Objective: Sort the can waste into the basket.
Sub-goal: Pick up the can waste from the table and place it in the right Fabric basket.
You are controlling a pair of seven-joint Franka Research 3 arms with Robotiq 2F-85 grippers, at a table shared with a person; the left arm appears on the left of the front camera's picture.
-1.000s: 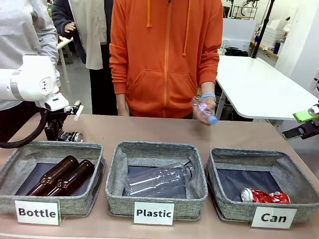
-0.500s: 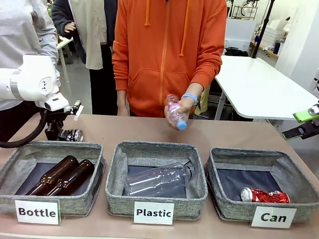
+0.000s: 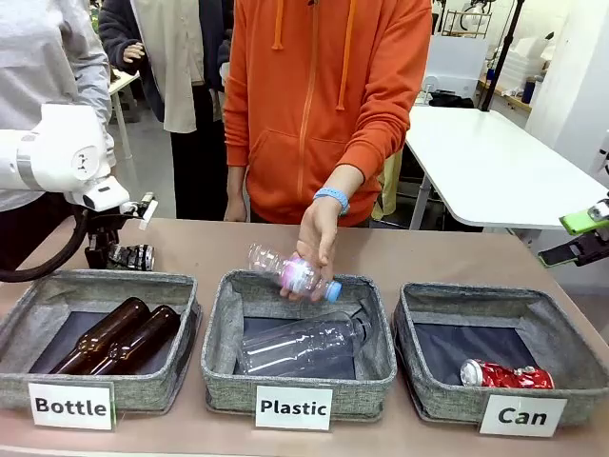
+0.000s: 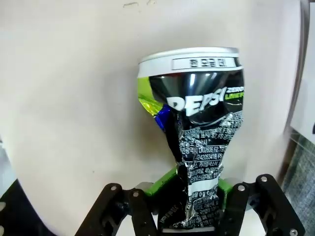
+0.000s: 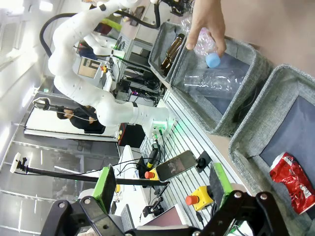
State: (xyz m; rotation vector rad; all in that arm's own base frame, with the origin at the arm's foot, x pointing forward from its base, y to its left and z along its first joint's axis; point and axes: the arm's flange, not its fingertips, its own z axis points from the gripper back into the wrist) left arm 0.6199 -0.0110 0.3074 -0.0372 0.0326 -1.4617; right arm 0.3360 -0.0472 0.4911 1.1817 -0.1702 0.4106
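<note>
A crushed silver-and-black can point(image 4: 197, 147) is pinched at its crumpled lower end between the green pads point(image 4: 162, 185) of my left gripper point(image 4: 196, 189), which is shut on it. In the front view this can point(image 3: 136, 256) and the left gripper point(image 3: 116, 254) sit low over the table, just behind the Bottle basket. A crushed red can point(image 3: 507, 375) lies in the front of the Can basket point(image 3: 495, 296). From the right wrist the red can point(image 5: 293, 177) also shows in the Can basket point(image 5: 250, 147). My right gripper point(image 3: 582, 238) hangs open at the right edge, its jaws point(image 5: 162, 186) holding nothing.
A person's hand point(image 3: 316, 233) holds a clear plastic bottle point(image 3: 288, 270) over the far rim of the Plastic basket point(image 3: 238, 381), where another clear bottle point(image 3: 304, 345) lies. The Bottle basket point(image 3: 19, 381) holds two brown glass bottles point(image 3: 119, 338). People stand beyond the far edge.
The person's hand has carried the plastic bottle left and down, from the table's far side to over the Plastic basket. My left gripper and can have hardly moved; the right arm is still.
</note>
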